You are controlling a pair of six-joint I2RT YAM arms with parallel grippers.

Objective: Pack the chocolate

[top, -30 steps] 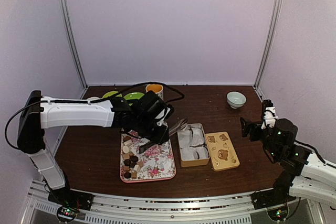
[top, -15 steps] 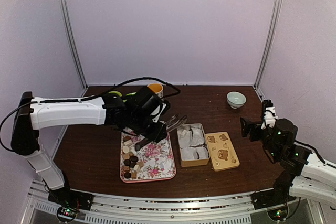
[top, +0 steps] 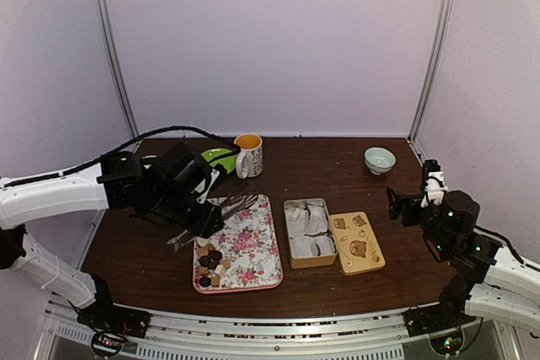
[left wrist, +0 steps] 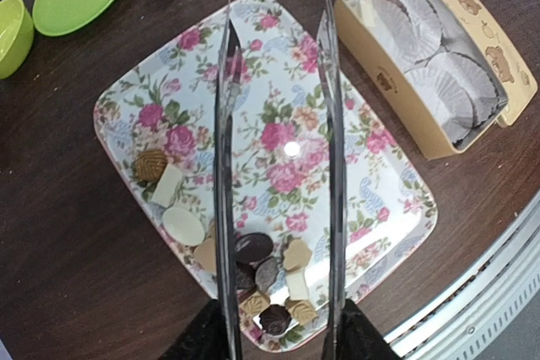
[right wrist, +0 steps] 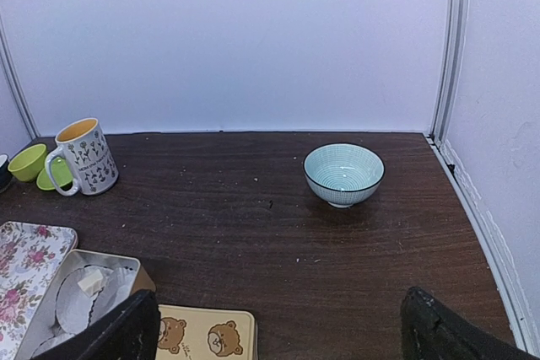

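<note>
The chocolate (top: pixel 209 260) is a cluster of dark round and pale blocky pieces at the near left end of a floral tray (top: pixel 253 246); it also shows in the left wrist view (left wrist: pixel 261 271). My left gripper (top: pixel 198 212) is shut on long metal tongs (top: pixel 236 204), whose two blades (left wrist: pixel 224 166) stand apart and empty above the tray (left wrist: pixel 278 137). An open tin (top: pixel 309 229) with white paper cups holds one pale piece (left wrist: pixel 367 13). My right gripper (top: pixel 395 206) is open and empty at the right, away from the tin.
The tin's bear-print lid (top: pixel 357 242) lies right of the tin. A mug (top: pixel 247 154) and green dishes (top: pixel 218 158) stand behind the tray. A pale blue bowl (top: pixel 380 159) sits at the back right; it also shows in the right wrist view (right wrist: pixel 343 174).
My left arm has drawn back to the left with the tongs, from near the tin to the tray's left side. The right arm has not moved.
</note>
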